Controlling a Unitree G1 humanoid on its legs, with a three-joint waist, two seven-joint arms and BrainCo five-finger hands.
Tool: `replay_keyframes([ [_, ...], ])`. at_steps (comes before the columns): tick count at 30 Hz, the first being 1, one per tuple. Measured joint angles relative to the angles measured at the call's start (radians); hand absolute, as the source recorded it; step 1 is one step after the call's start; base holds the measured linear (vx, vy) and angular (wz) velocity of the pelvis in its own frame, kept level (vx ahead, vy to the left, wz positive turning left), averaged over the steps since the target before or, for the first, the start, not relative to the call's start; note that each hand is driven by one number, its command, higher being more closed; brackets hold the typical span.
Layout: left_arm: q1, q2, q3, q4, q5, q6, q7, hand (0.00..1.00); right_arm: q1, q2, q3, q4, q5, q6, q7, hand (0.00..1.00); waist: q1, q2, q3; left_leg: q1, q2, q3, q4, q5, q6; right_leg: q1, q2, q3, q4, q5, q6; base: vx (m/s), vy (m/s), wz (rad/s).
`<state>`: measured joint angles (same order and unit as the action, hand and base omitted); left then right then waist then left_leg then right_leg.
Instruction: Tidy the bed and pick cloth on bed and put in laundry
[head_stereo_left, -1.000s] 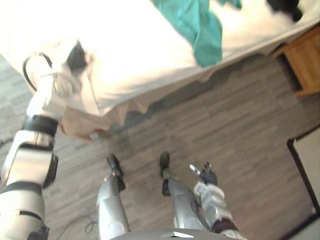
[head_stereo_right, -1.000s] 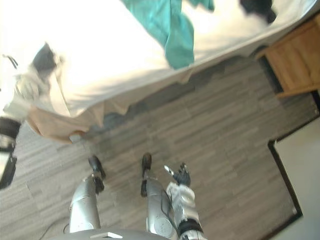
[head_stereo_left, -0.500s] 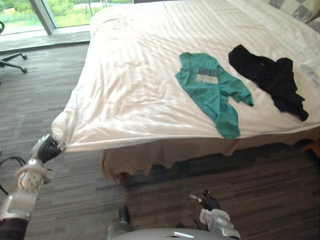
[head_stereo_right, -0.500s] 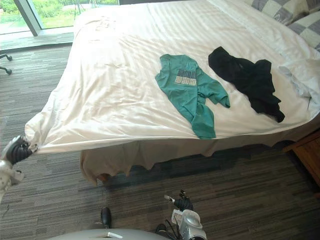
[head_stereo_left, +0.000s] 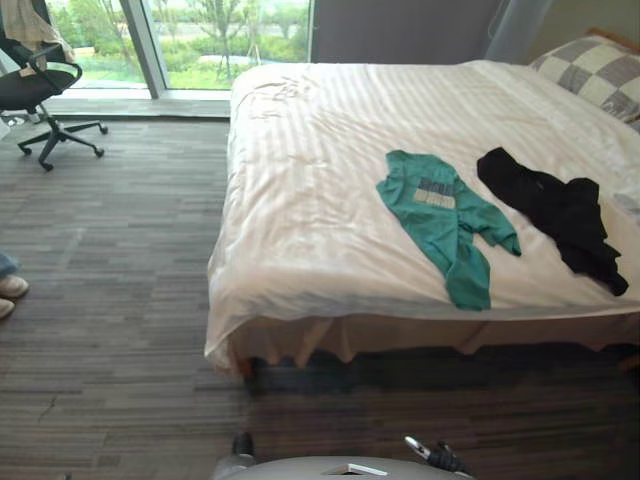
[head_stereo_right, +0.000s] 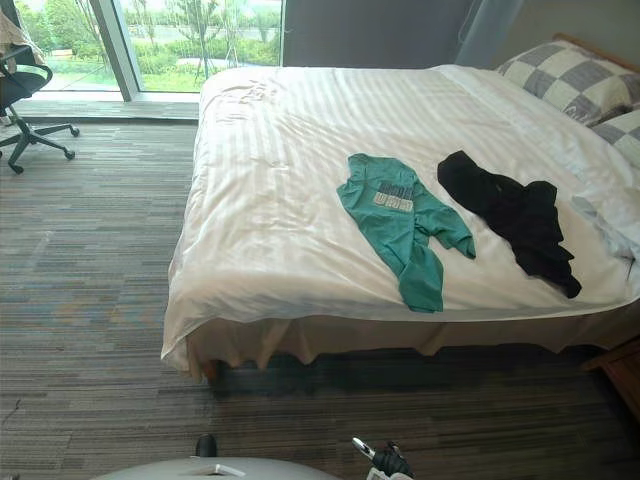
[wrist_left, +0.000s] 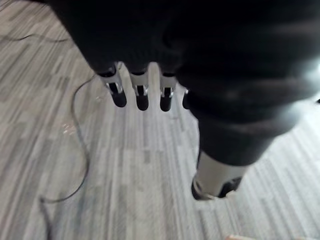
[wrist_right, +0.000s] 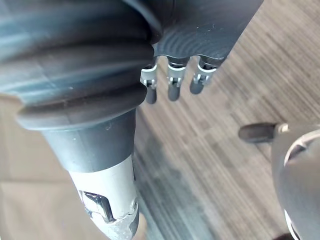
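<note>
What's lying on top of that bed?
A green shirt and a black garment, apart, on the white cover; checked pillows at the head. Beneath the cover is hidden.

Black office chair by the window, on a plank floor.

The office chair stands on a wheeled star base on the grey-brown plank floor, with something pale draped over its backrest. Right behind the chair, a floor-length window shows green trees and grass. Well apart from the chair, on its camera side, a person's light shoes rest on the floor. Far from the chair along the window wall hangs a pale curtain.
</note>
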<state>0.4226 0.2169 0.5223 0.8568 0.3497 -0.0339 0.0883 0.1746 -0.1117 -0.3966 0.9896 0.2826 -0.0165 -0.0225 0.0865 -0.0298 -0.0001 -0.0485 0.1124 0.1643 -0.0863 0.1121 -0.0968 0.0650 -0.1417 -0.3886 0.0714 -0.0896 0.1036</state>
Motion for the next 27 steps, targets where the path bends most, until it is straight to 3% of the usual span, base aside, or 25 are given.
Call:
replay_keyframes([
  [2,0.025,-0.054,-0.043,-0.029,-0.042,-0.004,-0.01,0.0,0.021,-0.012,-0.032,-0.033,0.037,-0.001,-0.003,0.0,0.0,-0.003,0.002,0.003,-0.006,-0.013,0.0,0.001,0.001,0.011,-0.007,-0.017,0.008,-0.002,0.002,-0.02,0.005,0.25],
  [3,0.031,-0.088,-0.075,-0.079,-0.088,-0.012,-0.014,0.0,0.04,-0.022,-0.056,-0.063,0.057,-0.002,-0.007,1.0,-0.01,-0.002,0.002,-0.003,-0.015,-0.036,0.0,0.003,0.002,0.022,-0.013,-0.044,0.014,-0.009,0.01,-0.01,0.011,0.55],
  [7,0.06,-0.17,-0.183,-0.277,-0.213,-0.037,-0.039,0.0,0.057,-0.127,-0.171,-0.2,0.079,0.004,-0.013,1.0,-0.018,-0.01,0.006,-0.004,-0.041,-0.06,0.0,0.004,0.012,0.051,-0.042,-0.106,0.035,-0.029,0.025,0.0,0.019,0.42],
  [10,0.118,-0.187,-0.308,-0.418,-0.281,-0.078,-0.065,0.0,-0.052,-0.377,-0.263,-0.278,0.084,0.014,-0.032,1.0,-0.036,-0.009,0.004,-0.022,-0.065,-0.062,0.0,0.012,0.026,0.052,-0.062,-0.135,0.047,-0.022,0.048,0.04,0.043,0.24],
  [11,0.153,-0.186,-0.378,-0.463,-0.292,-0.093,-0.077,0.0,-0.143,-0.504,-0.275,-0.276,0.082,0.02,-0.05,1.0,-0.048,-0.008,0.005,-0.027,-0.07,-0.068,0.0,0.016,0.033,0.051,-0.071,-0.143,0.048,-0.012,0.054,0.07,0.044,0.14],
  [12,0.184,-0.183,-0.438,-0.493,-0.303,-0.107,-0.089,0.0,-0.248,-0.633,-0.251,-0.264,0.081,0.02,-0.053,1.0,-0.043,-0.014,0.008,-0.024,-0.082,-0.062,0.0,0.021,0.039,0.053,-0.078,-0.141,0.052,-0.009,0.053,0.05,0.034,0.15],
  [14,0.203,-0.178,-0.535,-0.489,-0.308,-0.119,-0.107,0.0,-0.389,-0.756,-0.152,-0.277,0.075,-0.009,-0.052,1.0,-0.033,-0.017,0.025,-0.005,-0.084,-0.048,0.001,0.023,0.041,0.052,-0.092,-0.121,0.049,-0.003,0.044,0.07,0.048,-0.09],
  [16,0.204,-0.174,-0.554,-0.506,-0.32,-0.146,-0.115,0.0,-0.463,-0.732,-0.051,-0.425,0.064,-0.066,-0.057,1.0,-0.022,-0.035,0.039,0.0,-0.083,-0.039,0.001,0.024,0.041,0.052,-0.082,-0.108,0.045,-0.002,0.043,0.02,0.003,-0.18],
  [18,0.211,-0.139,-0.566,-0.533,-0.316,-0.161,-0.127,0.0,-0.502,-0.507,-0.032,-0.585,-0.005,-0.123,-0.111,1.0,0.001,-0.044,0.069,-0.007,-0.079,-0.039,0.001,0.024,0.041,0.041,-0.077,-0.085,0.046,-0.001,0.042,-0.03,-0.025,-0.06],
  [20,0.207,-0.137,-0.572,-0.537,-0.315,-0.175,-0.13,0.0,-0.535,-0.346,0.034,-0.546,-0.034,-0.149,-0.16,1.0,0.015,-0.055,0.082,-0.007,-0.086,-0.059,0.001,0.029,0.046,0.051,-0.079,-0.09,0.048,0.0,0.04,-0.05,0.002,0.14],
  [21,0.206,-0.13,-0.573,-0.548,-0.309,-0.178,-0.139,0.0,-0.527,-0.28,0.099,-0.544,-0.032,-0.142,-0.178,1.0,0.026,-0.043,0.099,-0.016,-0.088,-0.075,0.001,0.032,0.051,0.05,-0.081,-0.098,0.048,0.003,0.038,-0.08,0.02,0.3],
  [23,0.203,-0.131,-0.555,-0.581,-0.288,-0.175,-0.16,0.0,-0.5,-0.243,0.205,-0.681,-0.042,-0.134,-0.167,1.0,0.039,-0.015,0.13,-0.041,-0.094,-0.101,0.0,0.045,0.057,0.045,-0.081,-0.125,0.048,0.011,0.035,-0.11,0.037,0.42],
  [24,0.188,-0.133,-0.545,-0.579,-0.287,-0.171,-0.166,0.0,-0.49,-0.241,0.247,-0.751,-0.055,-0.135,-0.165,1.0,0.048,-0.016,0.134,-0.052,-0.094,-0.106,0.0,0.046,0.059,0.035,-0.081,-0.128,0.048,0.013,0.036,-0.1,0.042,0.31],
  [25,0.149,-0.135,-0.527,-0.543,-0.278,-0.16,-0.158,0.0,-0.5,-0.223,0.345,-0.873,-0.095,-0.164,-0.147,1.0,0.064,-0.002,0.138,-0.056,-0.095,-0.108,-0.001,0.042,0.059,0.035,-0.08,-0.128,0.045,0.016,0.041,-0.08,0.03,0.04],
  [27,0.075,-0.11,-0.525,-0.459,-0.25,-0.141,-0.14,0.0,-0.576,-0.174,0.457,-0.855,-0.123,-0.201,-0.132,1.0,0.081,-0.024,0.143,-0.054,-0.093,-0.109,-0.001,0.043,0.06,0.035,-0.077,-0.122,0.044,0.008,0.04,-0.08,0.007,-0.05],
])
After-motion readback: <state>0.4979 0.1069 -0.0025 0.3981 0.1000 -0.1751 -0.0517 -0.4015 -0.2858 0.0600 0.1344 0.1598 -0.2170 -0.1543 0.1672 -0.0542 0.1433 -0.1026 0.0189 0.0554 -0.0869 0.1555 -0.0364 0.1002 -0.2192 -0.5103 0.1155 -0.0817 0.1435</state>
